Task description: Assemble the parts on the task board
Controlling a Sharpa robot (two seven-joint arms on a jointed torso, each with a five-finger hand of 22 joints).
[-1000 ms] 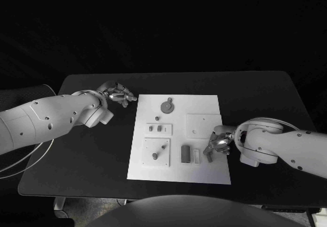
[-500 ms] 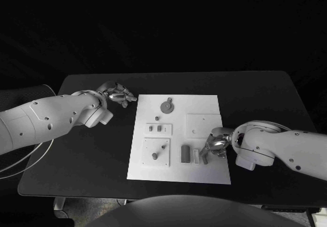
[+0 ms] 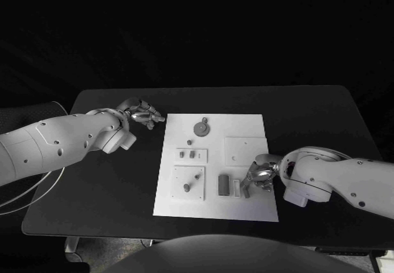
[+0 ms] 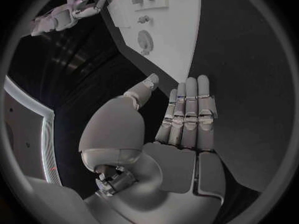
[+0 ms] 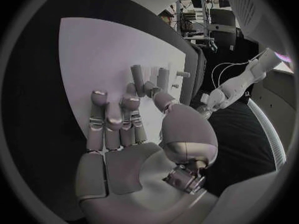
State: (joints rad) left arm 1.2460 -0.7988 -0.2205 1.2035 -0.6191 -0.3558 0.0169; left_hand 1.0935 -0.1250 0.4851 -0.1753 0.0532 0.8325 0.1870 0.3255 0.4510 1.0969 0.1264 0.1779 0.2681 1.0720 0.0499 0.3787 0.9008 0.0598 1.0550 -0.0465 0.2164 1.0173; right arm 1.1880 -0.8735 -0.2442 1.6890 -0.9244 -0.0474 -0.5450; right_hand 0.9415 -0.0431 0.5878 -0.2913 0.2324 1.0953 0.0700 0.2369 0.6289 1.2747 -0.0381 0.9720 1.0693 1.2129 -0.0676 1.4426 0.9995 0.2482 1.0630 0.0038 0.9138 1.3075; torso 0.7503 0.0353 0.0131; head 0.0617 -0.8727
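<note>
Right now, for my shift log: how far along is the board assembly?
Early. Some grey parts already sit in white plates on the task board. The right robot hand is at a part near the board's near edge; grip unclear. The left robot hand waits open beside the board.

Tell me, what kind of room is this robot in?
Probably a robot lab or test room: a black table carries a white task board of small parts, and shelves of equipment stand behind.

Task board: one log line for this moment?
right hand: over task board, at grey part | left hand: open, off-board
</note>
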